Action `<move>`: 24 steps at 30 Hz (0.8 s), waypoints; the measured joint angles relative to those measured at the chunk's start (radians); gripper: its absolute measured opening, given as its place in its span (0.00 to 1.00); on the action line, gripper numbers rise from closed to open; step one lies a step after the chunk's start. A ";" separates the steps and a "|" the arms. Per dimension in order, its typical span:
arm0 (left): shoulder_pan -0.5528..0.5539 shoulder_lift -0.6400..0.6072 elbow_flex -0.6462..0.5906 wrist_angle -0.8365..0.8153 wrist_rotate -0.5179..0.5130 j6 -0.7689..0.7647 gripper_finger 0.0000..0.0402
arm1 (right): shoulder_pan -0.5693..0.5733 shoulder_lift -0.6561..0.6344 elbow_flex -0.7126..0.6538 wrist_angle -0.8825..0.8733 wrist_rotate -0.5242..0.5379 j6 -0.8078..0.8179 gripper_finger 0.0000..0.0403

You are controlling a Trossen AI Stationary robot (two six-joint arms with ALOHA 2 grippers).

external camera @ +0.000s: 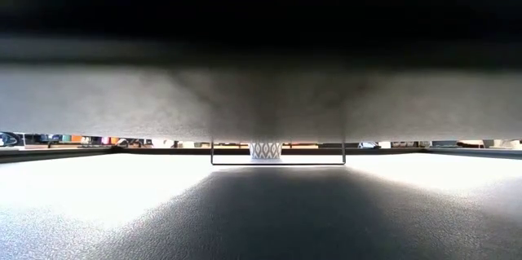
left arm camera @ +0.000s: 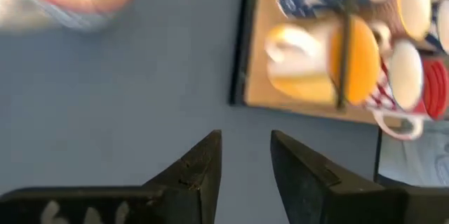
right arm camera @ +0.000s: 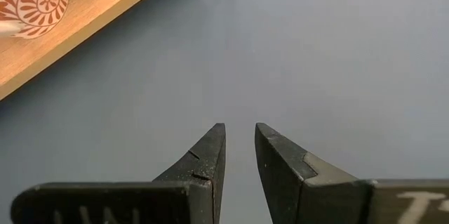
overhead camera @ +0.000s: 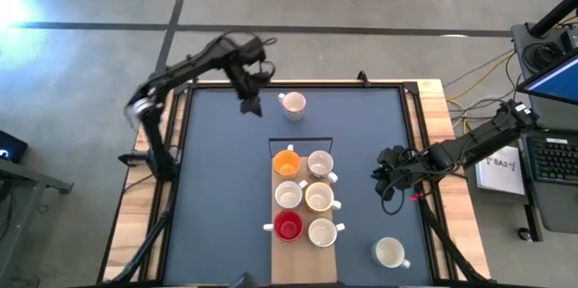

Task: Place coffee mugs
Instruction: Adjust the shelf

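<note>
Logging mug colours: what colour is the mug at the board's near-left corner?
Red: the small round red ceramic mug on the wooden board, clearest in the high view.

The blue-grey table [overhead camera: 217, 189] carries a wooden board [overhead camera: 304, 265] holding six coffee mugs, orange [overhead camera: 286, 162] and red [overhead camera: 288, 226] among them. Two pale mugs stand directly on it: one [overhead camera: 293, 104] at the far edge, another [overhead camera: 389, 252], apparently cream, near the right corner.

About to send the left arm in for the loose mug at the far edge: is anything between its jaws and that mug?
Nothing visible. The left gripper hangs beside the pinkish mug with only bare blue table between them. Its jaws hold nothing. The wooden board with six mugs lies nearer the front, off that line.
</note>
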State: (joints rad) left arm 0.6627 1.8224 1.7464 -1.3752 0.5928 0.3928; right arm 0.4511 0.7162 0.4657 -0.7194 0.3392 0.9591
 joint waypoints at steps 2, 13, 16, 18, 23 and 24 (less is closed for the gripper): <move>-0.029 -0.112 -0.146 0.068 0.000 -0.043 0.26 | 0.000 0.000 0.000 0.000 0.000 0.001 0.17; -0.279 -0.650 -0.777 0.566 -0.158 -0.549 0.26 | 0.000 0.000 0.000 0.000 0.000 0.000 0.17; -0.368 -0.744 -0.872 0.594 -0.219 -0.703 0.26 | 0.000 0.000 0.000 0.000 0.000 0.001 0.17; -0.444 -0.792 -0.925 0.628 -0.223 -0.812 0.26 | 0.000 0.000 0.000 0.000 0.000 0.000 0.17; -0.692 -0.864 -1.018 0.729 -0.384 -1.125 0.23 | 0.000 0.000 0.000 0.000 0.000 0.000 0.17; -0.749 -0.867 -1.031 0.753 -0.421 -1.190 0.22 | 0.000 0.000 0.000 0.000 0.000 0.001 0.17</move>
State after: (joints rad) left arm -0.0865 0.9554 0.7153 -0.6226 0.1723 -0.7969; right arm 0.4510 0.7162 0.4656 -0.7192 0.3393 0.9599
